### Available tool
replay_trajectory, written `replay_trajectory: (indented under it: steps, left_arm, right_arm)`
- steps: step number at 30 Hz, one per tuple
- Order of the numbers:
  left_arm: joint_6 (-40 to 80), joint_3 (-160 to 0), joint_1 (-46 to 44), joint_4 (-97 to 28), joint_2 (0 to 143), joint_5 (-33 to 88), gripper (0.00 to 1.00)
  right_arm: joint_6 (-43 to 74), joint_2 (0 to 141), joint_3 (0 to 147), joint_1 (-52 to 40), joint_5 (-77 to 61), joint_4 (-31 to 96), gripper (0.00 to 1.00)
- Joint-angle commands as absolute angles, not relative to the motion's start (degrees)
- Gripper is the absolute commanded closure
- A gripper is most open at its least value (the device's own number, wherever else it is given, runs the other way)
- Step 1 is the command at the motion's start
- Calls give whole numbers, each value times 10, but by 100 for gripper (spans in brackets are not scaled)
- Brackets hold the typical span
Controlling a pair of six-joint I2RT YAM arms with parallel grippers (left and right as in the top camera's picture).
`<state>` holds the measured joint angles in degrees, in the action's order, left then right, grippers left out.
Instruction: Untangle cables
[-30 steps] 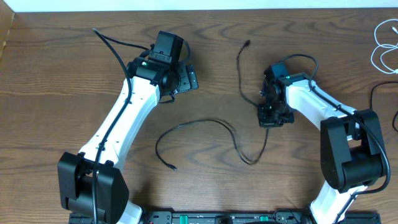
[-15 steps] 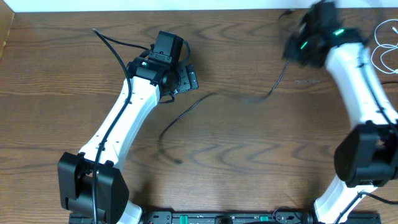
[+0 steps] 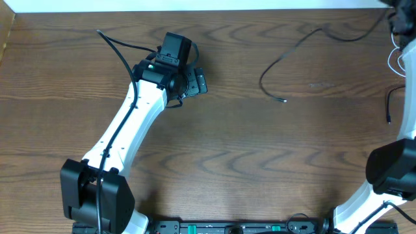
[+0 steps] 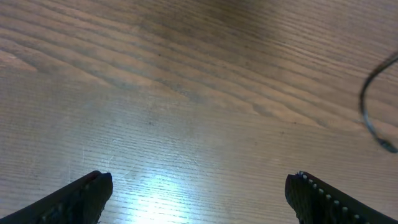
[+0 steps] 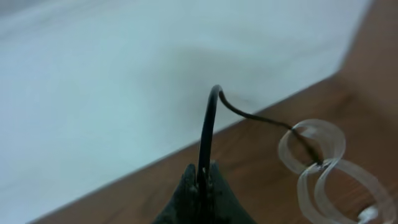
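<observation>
Relocated right gripper [image 5: 202,186] to far right corner of bench [image 3: 227,162], dragging black cable [image 5: 206,137] out from bench centre. Clamped tight on that cable, near white cable [image 5: 288,154] coils at right edge. Left gripper [image 4: 199,186]: spread wide, empty.

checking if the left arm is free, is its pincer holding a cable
No, the left pincer stands wide open over the table, and the black cable lies off to one side, clear of it.

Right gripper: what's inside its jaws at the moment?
The black cable, pinched in the shut right gripper and standing up out of it. How far the cable runs down inside the jaws is covered by the fingers.
</observation>
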<state>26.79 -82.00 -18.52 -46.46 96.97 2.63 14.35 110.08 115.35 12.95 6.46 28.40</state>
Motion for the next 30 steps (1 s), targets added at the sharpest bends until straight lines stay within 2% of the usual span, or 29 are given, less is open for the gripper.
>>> replay_trajectory:
  steps: [1, 6, 12, 17, 25, 30]
  left_arm:
    - [269, -827, -184, -467, 963, 19, 6]
    - [269, -827, -184, -467, 963, 19, 6]
    - [269, -827, -184, -467, 963, 19, 6]
    - [269, -827, -184, -467, 963, 19, 6]
    - [269, -827, -184, -467, 963, 19, 6]
    - [269, -827, -184, -467, 963, 19, 6]
  right_arm:
    - [66, 1103, 1161, 151, 133, 243, 99]
    - [-20, 1116, 1161, 173, 224, 150, 99]
    - [-108, 1132, 1161, 183, 460, 18, 99]
    - [-133, 1132, 1161, 176, 427, 25, 99]
    - [-133, 1140, 1160, 151, 274, 189, 99]
    - [-70, 1160, 1155, 138, 247, 283, 99]
